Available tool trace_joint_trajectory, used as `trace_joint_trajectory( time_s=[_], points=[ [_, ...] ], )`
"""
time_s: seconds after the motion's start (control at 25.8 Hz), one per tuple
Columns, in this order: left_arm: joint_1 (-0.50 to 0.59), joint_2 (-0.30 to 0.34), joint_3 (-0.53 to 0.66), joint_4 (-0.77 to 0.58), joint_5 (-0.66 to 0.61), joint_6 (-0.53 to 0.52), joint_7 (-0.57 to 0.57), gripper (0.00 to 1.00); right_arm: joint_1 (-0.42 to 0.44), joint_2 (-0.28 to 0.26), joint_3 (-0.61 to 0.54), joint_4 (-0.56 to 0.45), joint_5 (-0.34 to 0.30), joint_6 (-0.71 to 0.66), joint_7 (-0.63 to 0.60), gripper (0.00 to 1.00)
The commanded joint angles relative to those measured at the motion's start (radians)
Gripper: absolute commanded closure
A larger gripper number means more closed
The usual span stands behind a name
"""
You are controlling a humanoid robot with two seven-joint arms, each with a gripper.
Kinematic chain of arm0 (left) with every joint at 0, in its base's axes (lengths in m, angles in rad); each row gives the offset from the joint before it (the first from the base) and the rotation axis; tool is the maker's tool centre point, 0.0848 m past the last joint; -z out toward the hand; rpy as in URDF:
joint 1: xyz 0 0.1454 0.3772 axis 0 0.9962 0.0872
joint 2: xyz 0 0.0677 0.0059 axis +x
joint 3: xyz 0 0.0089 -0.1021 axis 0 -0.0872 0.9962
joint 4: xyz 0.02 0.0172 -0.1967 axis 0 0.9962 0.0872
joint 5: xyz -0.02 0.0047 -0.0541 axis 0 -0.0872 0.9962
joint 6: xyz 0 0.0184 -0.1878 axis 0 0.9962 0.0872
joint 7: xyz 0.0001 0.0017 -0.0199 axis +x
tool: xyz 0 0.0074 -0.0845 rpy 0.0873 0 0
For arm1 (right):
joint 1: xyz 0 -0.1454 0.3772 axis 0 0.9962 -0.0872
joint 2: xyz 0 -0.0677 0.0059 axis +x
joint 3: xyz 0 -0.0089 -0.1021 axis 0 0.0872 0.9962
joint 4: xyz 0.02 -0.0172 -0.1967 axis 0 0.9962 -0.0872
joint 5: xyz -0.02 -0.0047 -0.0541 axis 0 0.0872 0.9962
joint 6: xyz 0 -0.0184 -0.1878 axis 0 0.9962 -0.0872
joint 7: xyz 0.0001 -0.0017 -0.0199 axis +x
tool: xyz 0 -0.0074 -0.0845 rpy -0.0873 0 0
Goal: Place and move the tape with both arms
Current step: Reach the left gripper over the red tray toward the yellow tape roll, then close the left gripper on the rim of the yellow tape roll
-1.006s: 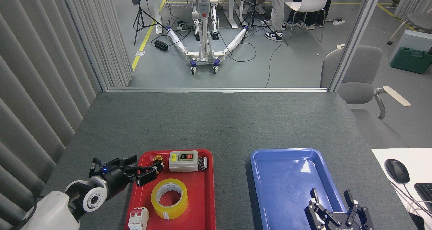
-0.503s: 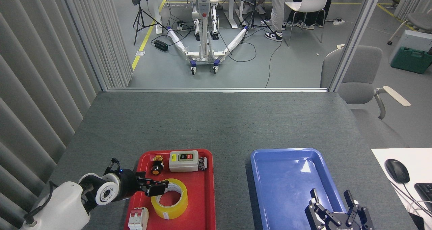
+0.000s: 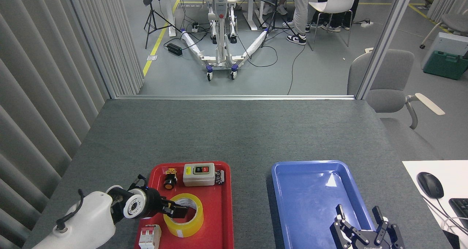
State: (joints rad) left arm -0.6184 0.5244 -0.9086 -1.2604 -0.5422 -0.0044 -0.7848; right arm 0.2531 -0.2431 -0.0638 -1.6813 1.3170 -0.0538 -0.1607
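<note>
- The wide roll of translucent yellow packing tape with a white printed cardboard core (image 3: 183, 219) is lying flat, hole upward, in the near half of the shallow red plastic tray (image 3: 223, 219) on the grey felt-covered bench (image 3: 234, 132).
- The roll is being judged as light and stiff: the cardboard core should resist a squeeze, while the glossy outer windings are probably slippery. The ring wall, pinched from inside the core to the outer face, is being judged the safest place for a hold.
- The left arm's black two-finger gripper (image 3: 178, 211) is being held over the roll's left wall, one finger seemingly inside the core. Whether its jaws are parted or closed on the wall cannot be told.
- The right arm's black gripper (image 3: 360, 219) is being kept at the near end of the blue plastic tray (image 3: 310, 168), its jaws spread wide and holding nothing.
- Compared with a second ago, the left gripper is being seen lower and further right: it was hovering above the tray's far left corner, then at the roll's rim, and is now reaching into the roll. The roll and the right gripper are being seen unmoved.
</note>
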Motion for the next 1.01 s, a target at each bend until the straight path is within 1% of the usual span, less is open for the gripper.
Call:
trace_joint_trajectory(
  time_s=[0.0, 0.15, 0.23, 0.27, 0.31, 0.39, 0.46, 0.58, 0.66, 0.77, 0.85, 0.89, 0.97],
  points=[
    [-0.003, -0.004, -0.004, 0.026, -0.001, 0.0, -0.011, 0.13, 0.0, 0.007, 0.001, 0.002, 0.001, 0.003, 0.001, 0.0],
    [-0.006, -0.006, -0.004, 0.033, -0.004, 0.003, -0.011, 0.13, 0.0, 0.007, 0.001, 0.003, 0.002, 0.003, 0.001, 0.0],
    [-0.004, -0.004, -0.006, 0.049, -0.007, 0.003, -0.013, 0.16, 0.0, 0.004, 0.001, 0.002, 0.002, 0.005, 0.001, 0.0],
    [-0.004, -0.006, -0.007, 0.056, -0.01, 0.003, -0.016, 0.21, 0.0, 0.004, 0.001, 0.003, 0.002, 0.005, 0.001, 0.0],
    [-0.004, -0.006, -0.01, 0.062, -0.01, 0.0, -0.03, 0.31, 0.0, 0.004, 0.001, 0.002, 0.002, 0.005, 0.001, 0.0],
    [-0.003, -0.003, -0.013, 0.062, -0.01, -0.008, -0.102, 0.58, 0.0, 0.005, 0.002, 0.002, 0.005, 0.005, 0.001, 0.0],
    [-0.001, -0.003, -0.013, 0.061, -0.012, -0.011, -0.174, 0.81, 0.0, 0.007, 0.001, 0.002, 0.008, 0.005, 0.001, 0.0],
    [-0.003, -0.007, -0.012, 0.052, -0.012, -0.02, -0.194, 0.94, -0.003, 0.002, 0.001, 0.002, 0.01, 0.003, 0.001, 0.0],
    [-0.004, -0.011, -0.007, 0.049, -0.015, -0.037, -0.192, 0.97, -0.003, -0.001, 0.001, 0.002, 0.01, 0.005, 0.001, 0.0],
    [-0.014, -0.029, 0.002, 0.049, -0.019, -0.046, -0.172, 0.98, -0.003, -0.001, 0.001, 0.002, 0.01, 0.003, 0.001, 0.0],
    [-0.035, -0.038, 0.011, 0.056, -0.022, -0.08, -0.136, 0.96, -0.003, -0.004, -0.001, 0.002, 0.01, 0.003, 0.001, 0.0],
    [-0.037, -0.043, 0.04, 0.061, -0.021, -0.109, -0.111, 0.93, -0.003, -0.004, -0.001, 0.002, 0.01, 0.005, 0.001, 0.0],
    [-0.032, -0.072, 0.165, 0.082, -0.021, -0.193, -0.071, 0.92, -0.005, -0.004, -0.001, 0.002, 0.01, 0.005, 0.001, 0.0]
  ],
)
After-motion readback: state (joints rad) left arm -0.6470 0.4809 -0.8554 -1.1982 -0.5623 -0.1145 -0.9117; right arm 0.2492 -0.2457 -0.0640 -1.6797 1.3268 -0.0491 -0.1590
